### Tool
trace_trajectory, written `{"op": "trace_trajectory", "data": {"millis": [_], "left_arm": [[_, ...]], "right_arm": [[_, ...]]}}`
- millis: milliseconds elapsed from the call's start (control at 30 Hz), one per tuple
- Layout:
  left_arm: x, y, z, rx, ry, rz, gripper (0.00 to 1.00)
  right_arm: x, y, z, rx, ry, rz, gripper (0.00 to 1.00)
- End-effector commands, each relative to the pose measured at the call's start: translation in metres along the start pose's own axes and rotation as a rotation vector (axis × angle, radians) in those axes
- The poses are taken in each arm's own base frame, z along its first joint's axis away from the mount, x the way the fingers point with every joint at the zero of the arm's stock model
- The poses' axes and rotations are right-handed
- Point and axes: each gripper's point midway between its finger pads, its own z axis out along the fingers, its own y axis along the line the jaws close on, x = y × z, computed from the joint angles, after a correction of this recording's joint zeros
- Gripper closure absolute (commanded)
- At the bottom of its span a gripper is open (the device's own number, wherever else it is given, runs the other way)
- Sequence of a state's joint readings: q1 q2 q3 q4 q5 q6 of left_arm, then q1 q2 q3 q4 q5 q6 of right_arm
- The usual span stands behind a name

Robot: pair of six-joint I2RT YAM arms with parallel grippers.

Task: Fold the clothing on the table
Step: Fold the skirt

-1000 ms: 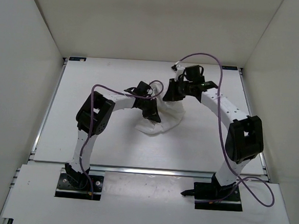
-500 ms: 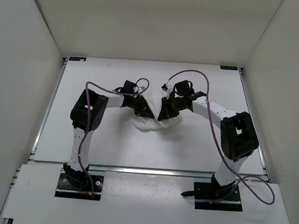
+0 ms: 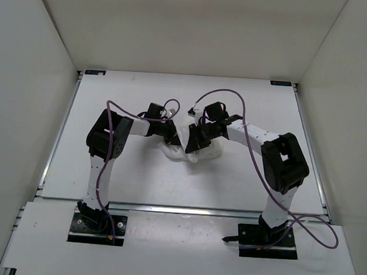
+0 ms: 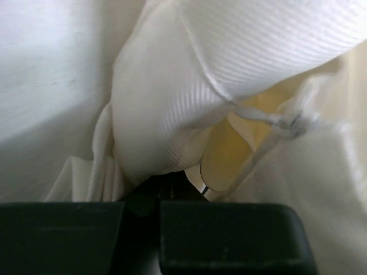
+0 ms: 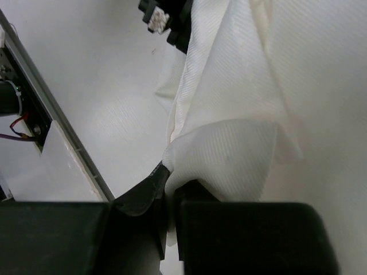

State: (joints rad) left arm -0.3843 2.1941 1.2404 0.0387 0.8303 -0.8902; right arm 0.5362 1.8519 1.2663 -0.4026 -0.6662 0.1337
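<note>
The clothing is a white ribbed garment bunched in a small heap on the middle of the table. My left gripper is shut on a fold of it at the heap's left side; in the left wrist view the ribbed cloth bulges right over the closed gripper. My right gripper is shut on another fold just to the right, and the right wrist view shows the fabric pinched in that gripper. The two grippers stand close together over the heap.
White walls enclose the table on three sides. A metal rail runs along the near edge, also seen as the rail in the right wrist view. Purple cables loop above both arms.
The right arm has moved toward the near side and slightly left, while the left arm has moved little. The heap looks much the same as a second ago. Both grips have stayed closed.
</note>
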Motion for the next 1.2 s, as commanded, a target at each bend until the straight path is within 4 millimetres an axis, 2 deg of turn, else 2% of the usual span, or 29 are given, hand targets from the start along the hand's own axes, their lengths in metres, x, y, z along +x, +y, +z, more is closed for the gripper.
{"op": "trace_trajectory", "data": {"millis": [0, 33, 67, 100, 133, 167, 200, 267, 300, 400, 433, 467, 500, 533, 567, 633, 667, 733, 767, 833, 867, 933, 1000, 1033, 1100, 1167], "left_arm": [[-0.007, -0.002, -0.007, 0.030, -0.024, -0.003, 1.00], [-0.007, -0.004, -0.008, 0.046, -0.017, -0.013, 1.00], [-0.006, -0.006, -0.010, 0.066, -0.012, -0.009, 1.00], [-0.009, -0.009, -0.010, 0.085, -0.018, -0.014, 0.98], [-0.010, -0.012, -0.012, 0.099, -0.017, -0.031, 0.97], [-0.009, -0.019, -0.017, 0.128, -0.016, -0.028, 0.95], [-0.007, -0.023, -0.018, 0.158, -0.018, -0.013, 0.93], [-0.010, -0.033, -0.029, 0.209, -0.029, -0.014, 0.89], [-0.012, -0.037, -0.033, 0.227, -0.039, -0.015, 0.87], [-0.024, -0.046, -0.052, 0.253, -0.093, -0.001, 0.78], [-0.027, -0.049, -0.063, 0.259, -0.121, 0.009, 0.69], [-0.032, -0.053, -0.073, 0.262, -0.155, 0.014, 0.65], [-0.039, -0.060, -0.087, 0.270, -0.201, 0.033, 0.56], [-0.043, -0.058, -0.092, 0.261, -0.234, 0.036, 0.47], [-0.048, -0.062, -0.105, 0.264, -0.267, 0.050, 0.43], [-0.055, -0.064, -0.123, 0.231, -0.332, 0.064, 0.28], [-0.061, -0.067, -0.134, 0.218, -0.367, 0.099, 0.24], [-0.063, -0.062, -0.145, 0.152, -0.406, 0.105, 0.15], [-0.063, -0.067, -0.149, 0.136, -0.427, 0.146, 0.10], [-0.062, -0.069, -0.157, 0.084, -0.454, 0.162, 0.06], [-0.060, -0.068, -0.156, 0.062, -0.459, 0.169, 0.06], [-0.051, -0.082, -0.158, 0.076, -0.456, 0.220, 0.11], [-0.039, -0.096, -0.151, 0.099, -0.427, 0.250, 0.23], [-0.029, -0.107, -0.144, 0.111, -0.403, 0.276, 0.37], [-0.014, -0.116, -0.132, 0.103, -0.377, 0.317, 0.62], [-0.004, -0.115, -0.116, 0.058, -0.362, 0.333, 0.74]], "right_arm": [[-0.006, 0.010, 0.002, -0.067, 0.002, -0.031, 0.95], [-0.007, 0.011, 0.001, -0.067, 0.005, -0.025, 0.89], [-0.007, 0.011, 0.001, -0.072, 0.006, -0.020, 0.73], [-0.014, 0.013, -0.004, -0.074, -0.007, -0.022, 0.61], [-0.024, 0.021, -0.010, -0.090, -0.036, -0.043, 0.55], [-0.035, 0.028, -0.019, -0.100, -0.071, -0.059, 0.38], [-0.047, 0.034, -0.025, -0.112, -0.110, -0.081, 0.28], [-0.072, 0.053, -0.049, -0.118, -0.196, -0.131, 0.21], [-0.084, 0.055, -0.059, -0.097, -0.234, -0.142, 0.20], [-0.113, 0.068, -0.096, -0.055, -0.362, -0.169, 0.25], [-0.115, 0.062, -0.102, -0.041, -0.387, -0.147, 0.27], [-0.110, 0.058, -0.106, -0.035, -0.395, -0.118, 0.32], [-0.120, 0.050, -0.125, -0.011, -0.460, -0.118, 0.39], [-0.114, 0.034, -0.126, 0.006, -0.468, -0.081, 0.49], [-0.105, 0.020, -0.129, 0.029, -0.471, -0.039, 0.53], [-0.094, 0.000, -0.129, 0.077, -0.464, -0.005, 0.68], [-0.084, -0.014, -0.125, 0.103, -0.445, 0.016, 0.71], [-0.071, -0.030, -0.113, 0.123, -0.401, 0.041, 0.81], [-0.064, -0.036, -0.108, 0.133, -0.376, 0.061, 0.82], [-0.058, -0.046, -0.094, 0.132, -0.341, 0.065, 0.84], [-0.055, -0.047, -0.087, 0.129, -0.325, 0.065, 0.87], [-0.049, -0.052, -0.074, 0.110, -0.296, 0.075, 0.90], [-0.043, -0.053, -0.058, 0.087, -0.268, 0.080, 0.96], [-0.038, -0.055, -0.048, 0.072, -0.248, 0.089, 1.00], [-0.035, -0.056, -0.035, 0.053, -0.224, 0.097, 1.00], [-0.028, -0.057, -0.019, 0.036, -0.190, 0.107, 1.00]]}}
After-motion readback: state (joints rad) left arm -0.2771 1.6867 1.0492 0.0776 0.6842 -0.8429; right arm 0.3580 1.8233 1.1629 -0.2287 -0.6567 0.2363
